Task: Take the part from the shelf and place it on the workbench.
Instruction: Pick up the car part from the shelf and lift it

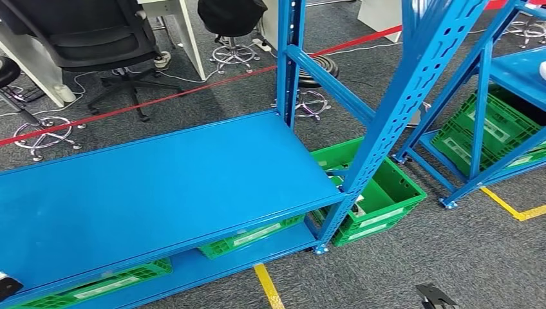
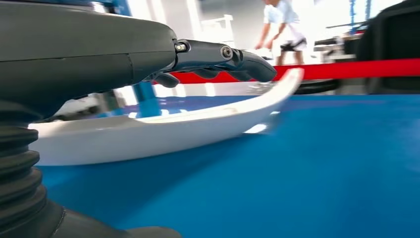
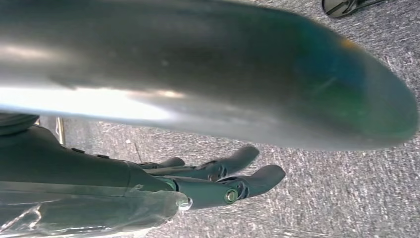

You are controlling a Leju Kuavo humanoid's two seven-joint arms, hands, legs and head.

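A: Left wrist view; the left hand hovers with fingers stretched out flat over the white curved part; nothing gripped, and I can't tell whether the fingertips touch its upswept tip.

B: And the part lies on the blue shelf, one end curling upward; not yet lifted, I'd say.

A: Right hand hangs over the grey carpet, fingers loosely extended, holding nothing.

B: For a clean pickup, I'd settle the fingers over the rim and bring the thumb underneath; glossy, so probably slippery; grip near the middle so it doesn't tip.

A: Head view shows the long blue shelf board, green crates below.
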